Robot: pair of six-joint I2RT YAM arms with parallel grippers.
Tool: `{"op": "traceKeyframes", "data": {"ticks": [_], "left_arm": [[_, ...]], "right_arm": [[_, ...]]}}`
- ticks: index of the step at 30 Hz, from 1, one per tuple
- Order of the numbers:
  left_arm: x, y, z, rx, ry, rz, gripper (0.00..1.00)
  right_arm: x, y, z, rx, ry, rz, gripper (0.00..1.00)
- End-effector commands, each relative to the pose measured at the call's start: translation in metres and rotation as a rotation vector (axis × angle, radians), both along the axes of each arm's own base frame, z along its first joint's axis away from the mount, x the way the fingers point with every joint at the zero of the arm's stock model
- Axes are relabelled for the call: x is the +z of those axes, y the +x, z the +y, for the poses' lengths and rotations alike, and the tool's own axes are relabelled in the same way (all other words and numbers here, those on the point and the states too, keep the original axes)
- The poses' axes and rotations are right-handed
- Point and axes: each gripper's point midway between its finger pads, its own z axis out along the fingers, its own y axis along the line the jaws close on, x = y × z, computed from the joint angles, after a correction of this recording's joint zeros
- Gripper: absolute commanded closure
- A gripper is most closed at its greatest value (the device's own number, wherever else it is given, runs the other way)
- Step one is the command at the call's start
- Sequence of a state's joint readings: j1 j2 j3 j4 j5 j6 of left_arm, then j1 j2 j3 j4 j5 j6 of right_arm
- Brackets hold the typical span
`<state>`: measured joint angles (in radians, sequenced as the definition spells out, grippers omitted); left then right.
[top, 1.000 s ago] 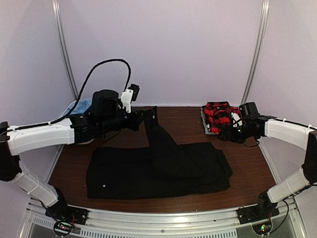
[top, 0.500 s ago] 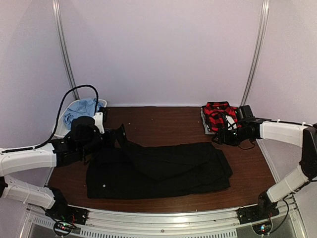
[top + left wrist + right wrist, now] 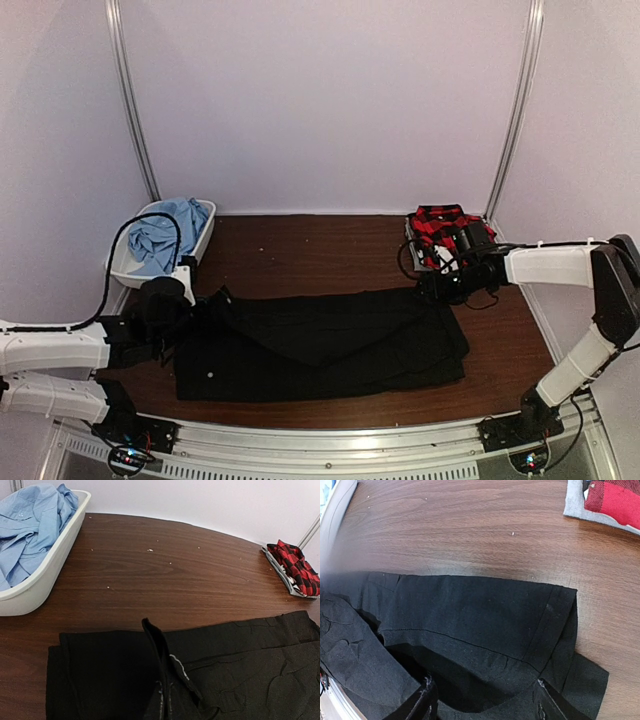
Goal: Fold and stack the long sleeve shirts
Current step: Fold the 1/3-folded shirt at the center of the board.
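Observation:
The black shirt (image 3: 330, 345) lies spread across the middle of the table. One sleeve (image 3: 260, 310) is drawn leftwards over it. My left gripper (image 3: 205, 305) is low at the shirt's left end, shut on that sleeve; in the left wrist view a pinched ridge of black cloth (image 3: 159, 650) runs up into it. My right gripper (image 3: 482, 702) hovers open over the shirt's right edge (image 3: 555, 625), with black cloth (image 3: 470, 615) below its fingers (image 3: 422, 700) and nothing clamped. The red-and-black plaid shirt (image 3: 440, 228) lies folded at the back right. The light blue shirt (image 3: 160, 235) is crumpled in a bin.
A white bin (image 3: 205, 228) stands at the back left corner and holds the blue shirt. The plaid shirt rests on a grey pad (image 3: 575, 505). Bare brown wood (image 3: 320, 255) runs between the bin and the plaid shirt, behind the black shirt.
My left arm has swung from the back centre down to the near left, pulling the raised sleeve low across the black shirt. My right gripper has moved left, onto the shirt's right edge.

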<state>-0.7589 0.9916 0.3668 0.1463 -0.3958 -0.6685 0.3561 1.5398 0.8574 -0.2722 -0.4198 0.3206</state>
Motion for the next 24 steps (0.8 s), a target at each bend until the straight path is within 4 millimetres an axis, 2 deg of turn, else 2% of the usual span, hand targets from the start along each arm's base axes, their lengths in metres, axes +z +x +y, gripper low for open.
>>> {"op": "traceKeyframes", "data": {"ticks": [1,9,13,16,21,24], "left_arm": [[0.016,0.008,0.003,0.042,-0.048,-0.081,1.0],[0.044,0.022,0.003,0.061,0.002,-0.2,1.0],[0.047,0.026,0.007,0.088,0.022,-0.228,1.0],[0.049,0.025,0.01,0.102,0.009,-0.239,1.0],[0.068,0.018,0.017,0.106,-0.045,-0.31,1.0],[0.069,0.017,0.022,0.12,-0.03,-0.322,1.0]], "right_arm": [[0.004,0.007,0.008,0.007,0.011,-0.022,0.35],[0.002,0.006,0.011,0.014,0.007,-0.015,0.35],[0.0,0.005,0.011,0.016,0.003,-0.011,0.35],[-0.001,0.004,0.012,0.019,0.002,-0.008,0.35],[-0.005,0.004,0.012,0.019,0.001,0.0,0.35],[-0.006,0.004,0.013,0.02,0.005,0.002,0.35]]}}
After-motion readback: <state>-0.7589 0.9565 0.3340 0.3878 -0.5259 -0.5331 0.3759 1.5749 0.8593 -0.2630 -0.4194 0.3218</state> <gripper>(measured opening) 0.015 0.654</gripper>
